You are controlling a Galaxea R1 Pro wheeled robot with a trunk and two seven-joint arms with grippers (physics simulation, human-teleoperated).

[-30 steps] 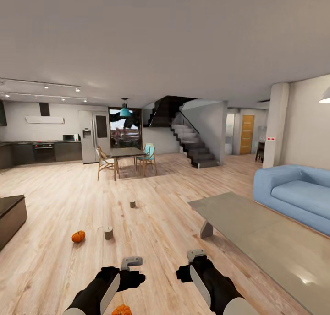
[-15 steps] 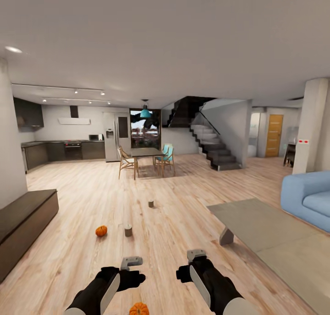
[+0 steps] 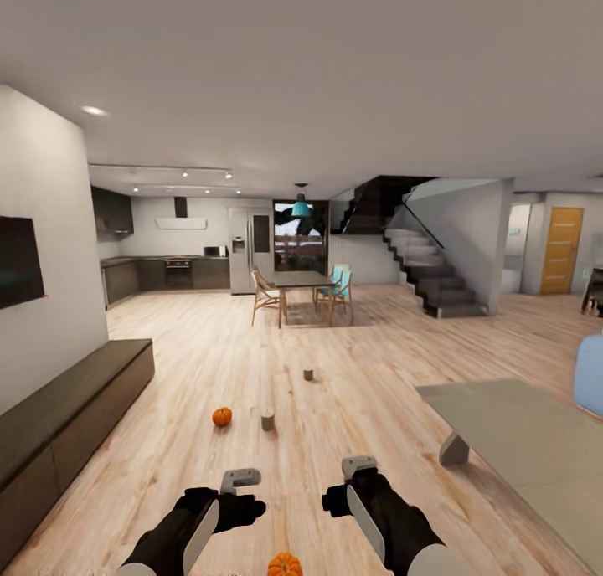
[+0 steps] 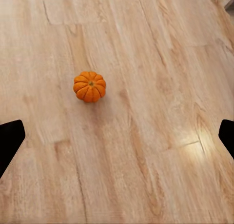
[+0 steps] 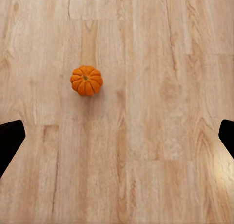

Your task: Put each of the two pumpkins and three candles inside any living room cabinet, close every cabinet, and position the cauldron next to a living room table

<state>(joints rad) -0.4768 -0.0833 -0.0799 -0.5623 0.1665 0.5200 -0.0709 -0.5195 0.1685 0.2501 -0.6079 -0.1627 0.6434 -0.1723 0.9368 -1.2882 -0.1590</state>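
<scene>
Both pincers, left (image 3: 240,479) and right (image 3: 358,467), hang empty with jaws spread wide over the wood floor (image 3: 360,408). One pumpkin (image 3: 285,565) sits upright, stem up, on the floor between and beneath them. Ahead stand a second pumpkin (image 3: 222,416) and two upright candles (image 3: 268,420), the cabinet (image 3: 75,408) running lengthwise along the left wall.

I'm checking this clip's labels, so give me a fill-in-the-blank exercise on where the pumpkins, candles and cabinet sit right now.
1. Both small ribbed orange pumpkins, the near one and the far one, rest on the light wood ____.
2. The number of stubby cream candles standing in the head view is ____.
3. The long dark-brown wood cabinet stands against the white wall under the black ____.

Missing words: floor; two; TV
</scene>
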